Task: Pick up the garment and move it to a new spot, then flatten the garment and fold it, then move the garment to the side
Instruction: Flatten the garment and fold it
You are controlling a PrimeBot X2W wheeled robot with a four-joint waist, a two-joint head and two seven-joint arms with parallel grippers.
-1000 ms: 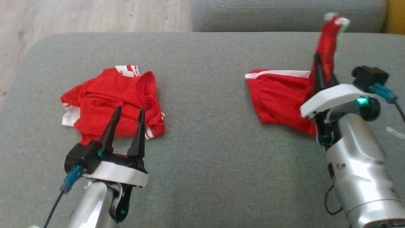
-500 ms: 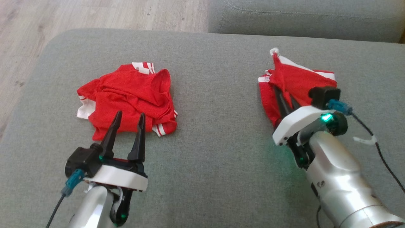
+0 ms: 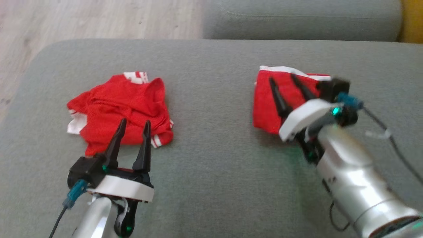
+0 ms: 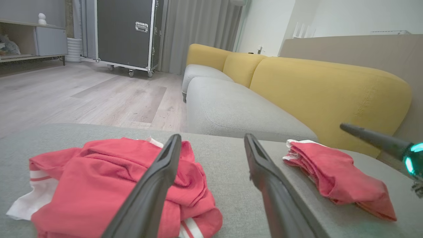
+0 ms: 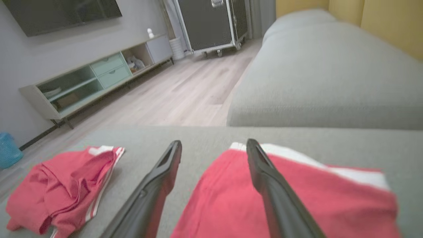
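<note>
Head view: folded red garment (image 3: 264,102), flat on grey cushion (image 3: 211,82), robot's right; white-banded edge facing away, running left-right. Right gripper (image 3: 282,78) above it, fingers spread. Left gripper (image 3: 135,121) spread, beside crumpled red clothing (image 3: 109,109).

on the grey cushion (image 3: 211,165), the folded garment (image 3: 263,107) at its right is red with a white band along one edge; the crumpled garment (image 3: 125,102) at its left is red with white stripes. beyond it, a yellow sofa back (image 4: 324,89).
</note>
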